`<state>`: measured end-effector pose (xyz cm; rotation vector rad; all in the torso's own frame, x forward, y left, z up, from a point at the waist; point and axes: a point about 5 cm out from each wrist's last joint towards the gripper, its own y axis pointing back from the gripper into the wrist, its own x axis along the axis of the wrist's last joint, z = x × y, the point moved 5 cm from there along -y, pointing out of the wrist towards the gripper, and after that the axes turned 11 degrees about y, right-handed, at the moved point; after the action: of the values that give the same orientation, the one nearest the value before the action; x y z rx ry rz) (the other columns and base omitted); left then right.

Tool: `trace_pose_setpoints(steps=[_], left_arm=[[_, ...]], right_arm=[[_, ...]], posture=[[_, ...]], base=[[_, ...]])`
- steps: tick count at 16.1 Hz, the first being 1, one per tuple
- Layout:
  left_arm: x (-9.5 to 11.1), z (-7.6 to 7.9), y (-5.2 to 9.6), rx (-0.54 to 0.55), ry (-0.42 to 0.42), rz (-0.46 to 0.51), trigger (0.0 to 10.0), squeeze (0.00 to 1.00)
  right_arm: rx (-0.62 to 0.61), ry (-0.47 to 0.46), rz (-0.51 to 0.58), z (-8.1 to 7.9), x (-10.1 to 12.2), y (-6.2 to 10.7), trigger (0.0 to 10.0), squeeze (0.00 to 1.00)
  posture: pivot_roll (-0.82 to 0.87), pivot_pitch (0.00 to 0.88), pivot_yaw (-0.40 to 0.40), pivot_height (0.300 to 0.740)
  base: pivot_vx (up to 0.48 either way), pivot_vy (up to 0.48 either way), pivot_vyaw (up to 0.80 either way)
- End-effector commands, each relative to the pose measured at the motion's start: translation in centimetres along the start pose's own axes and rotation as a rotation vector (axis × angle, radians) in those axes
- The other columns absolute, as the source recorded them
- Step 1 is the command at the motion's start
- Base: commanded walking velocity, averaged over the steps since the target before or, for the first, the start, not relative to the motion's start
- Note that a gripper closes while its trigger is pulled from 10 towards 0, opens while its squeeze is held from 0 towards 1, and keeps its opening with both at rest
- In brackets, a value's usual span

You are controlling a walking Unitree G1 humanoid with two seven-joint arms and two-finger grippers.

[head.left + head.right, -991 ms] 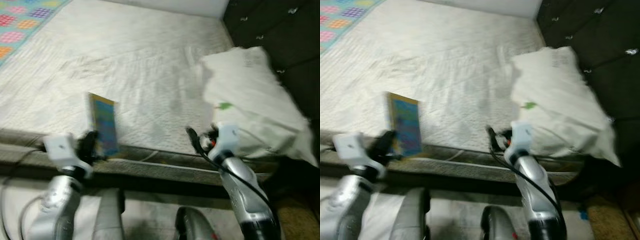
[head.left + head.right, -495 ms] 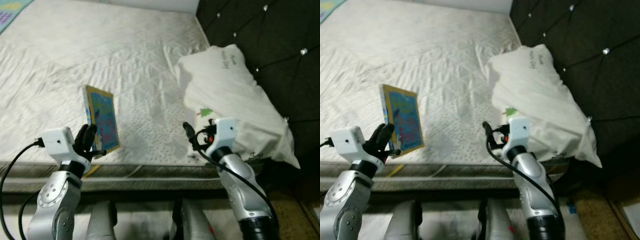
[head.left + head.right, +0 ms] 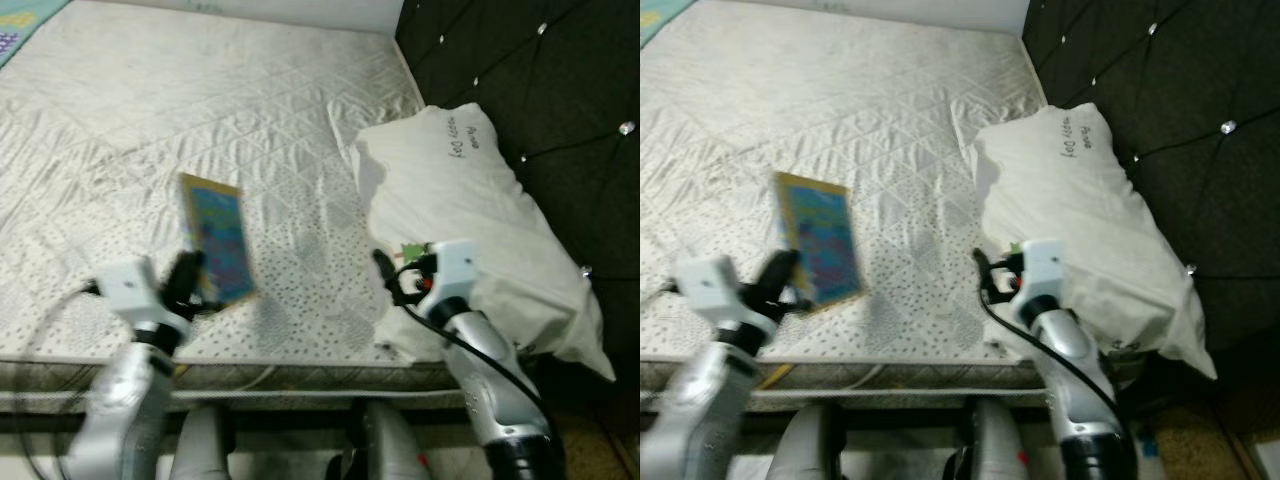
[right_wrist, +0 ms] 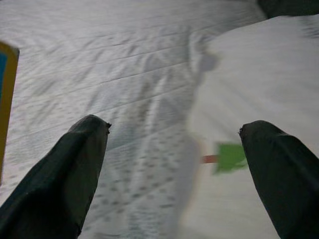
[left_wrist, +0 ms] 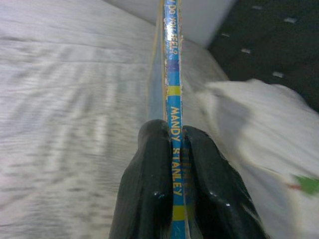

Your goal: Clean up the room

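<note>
Left wrist view: left gripper (image 5: 174, 149) jaws pinch one book (image 5: 172, 74); right wrist view: right gripper (image 4: 174, 164) jaws spread above one pillow (image 3: 470, 210).

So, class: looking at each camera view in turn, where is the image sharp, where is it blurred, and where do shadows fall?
Left eye view: the left gripper and its book are motion-smeared, while the pillow is fairly crisp and shades the mattress beside it. Left wrist view: the book's spine lettering is sharp, the background streaked. Right wrist view: the right gripper has its jaws apart, soft-edged, and the pillow's green tree print is blurred.
</note>
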<state>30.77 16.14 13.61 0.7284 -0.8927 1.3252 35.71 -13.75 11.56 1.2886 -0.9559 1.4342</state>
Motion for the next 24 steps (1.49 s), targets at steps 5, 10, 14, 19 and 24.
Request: trace_pose_setpoints(steps=[5, 10, 14, 19, 24], left_arm=[[0.5, 0.2, 0.0, -0.061, -0.095, -0.022, 10.0, 0.00], [0.9, 0.3, -1.8, -0.107, -0.115, -0.036, 10.0, 0.00], [0.8, 0.8, -2.5, -0.105, -0.066, -0.026, 10.0, 0.00], [0.6, 2.1, -4.0, -0.113, 0.057, -0.010, 10.0, 0.00], [0.2, 2.8, -5.7, -0.151, 0.211, -0.073, 10.0, 0.00]], right_arm=[[0.004, -0.003, 0.004, 0.2, 0.1, 0.0, 10.0, 0.00], [0.000, 0.010, 0.002, 0.5, 0.1, 0.0, 10.0, 0.00], [-0.003, 0.017, 0.002, 0.8, 0.2, 0.2, 10.0, 0.00], [0.003, 0.039, -0.005, 1.1, 0.2, 0.2, 10.0, 0.00], [-0.009, 0.053, -0.005, 1.6, 0.4, 0.4, 10.0, 0.00]], posture=[[0.00, 0.129, -0.139, 0.596], [-0.01, 0.140, -0.140, 0.536], [-0.03, 0.144, -0.148, 0.527], [-0.05, 0.147, -0.162, 0.527], [-0.07, 0.151, -0.164, 0.527]], base=[[0.000, 0.000, 0.00], [0.000, 0.000, 0.00], [0.000, 0.000, 0.00], [0.000, 0.000, 0.00], [0.000, 0.000, 0.00]])
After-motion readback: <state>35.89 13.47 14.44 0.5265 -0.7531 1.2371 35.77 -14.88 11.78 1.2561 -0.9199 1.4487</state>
